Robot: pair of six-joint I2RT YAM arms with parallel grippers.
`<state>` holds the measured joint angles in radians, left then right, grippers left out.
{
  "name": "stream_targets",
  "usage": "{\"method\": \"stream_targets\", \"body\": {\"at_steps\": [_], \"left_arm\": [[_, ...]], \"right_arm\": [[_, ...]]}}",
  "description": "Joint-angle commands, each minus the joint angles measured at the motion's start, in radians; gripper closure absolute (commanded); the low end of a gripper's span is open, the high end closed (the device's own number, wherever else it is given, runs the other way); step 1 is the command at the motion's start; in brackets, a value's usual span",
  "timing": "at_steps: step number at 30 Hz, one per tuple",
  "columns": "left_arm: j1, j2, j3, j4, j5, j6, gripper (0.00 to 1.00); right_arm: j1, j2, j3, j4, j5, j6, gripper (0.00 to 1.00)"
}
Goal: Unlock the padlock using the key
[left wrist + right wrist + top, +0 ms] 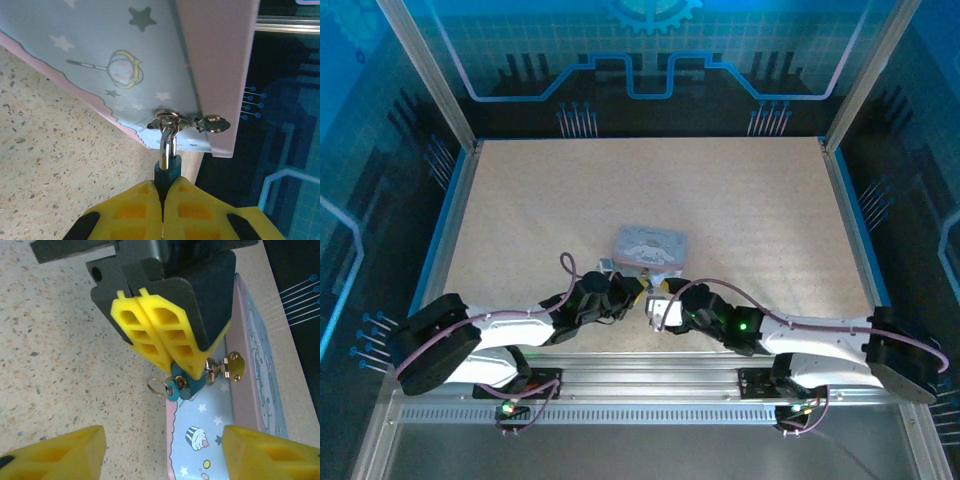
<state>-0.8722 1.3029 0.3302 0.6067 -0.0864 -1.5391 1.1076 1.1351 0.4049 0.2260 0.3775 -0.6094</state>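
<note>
Nearest the bases, the right gripper (162, 447) hangs just short of the lock w/ its yellow ribbed fingers (55, 452) spread wide, nothing btwn them. Judged from that, it is lined up facing the lock's near end so it can work the key while the other arm steadies things. Just beyond and slightly left, the left gripper (162, 192) has its fingers pressed together on the body of the padlock (167, 171), pinching it from both sides. That hold prob. stops the small lock swinging on its hasp and keeps its near end pointed at the right gripper.

The padlock is tiny: thin silver U-shackle, body dark teal in both wrist views, w/ a brassy glint at its near end in the right wrist view. It hangs off the near edge of the pale lavender star-printed tin box (125, 55). The shackle is threaded through the small metal hasp (172, 120) and runs into the body, so the lock looks shut, not yet opened. A fine wire ring (156, 386) sticks out beside the lock's near end. It may carry the key, but the key itself is too small to make out for certain, incl. whether it sits in the keyhole.

Farther off, the tin lies flat, approx centre-near on the speckled beige tabletop (770, 200).
</note>
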Motion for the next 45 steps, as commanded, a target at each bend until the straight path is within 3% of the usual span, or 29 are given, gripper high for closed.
{"method": "stream_targets", "body": {"at_steps": [1,11,24,45], "left_arm": [[0.010,-0.034,0.025,0.015,-0.004,-0.004,1.00],[0.019,-0.036,0.024,0.017,0.006,-0.009,1.00],[0.023,-0.033,0.026,0.016,0.013,-0.010,1.00],[0.025,-0.024,0.026,0.025,0.024,-0.012,1.00]], "right_arm": [[0.014,0.029,0.040,0.094,0.031,0.004,0.42],[0.021,0.076,0.050,0.126,0.028,0.051,0.65],[0.023,0.129,0.058,0.169,0.038,0.048,0.69],[0.021,0.229,0.064,0.270,0.126,0.045,0.93]]}}
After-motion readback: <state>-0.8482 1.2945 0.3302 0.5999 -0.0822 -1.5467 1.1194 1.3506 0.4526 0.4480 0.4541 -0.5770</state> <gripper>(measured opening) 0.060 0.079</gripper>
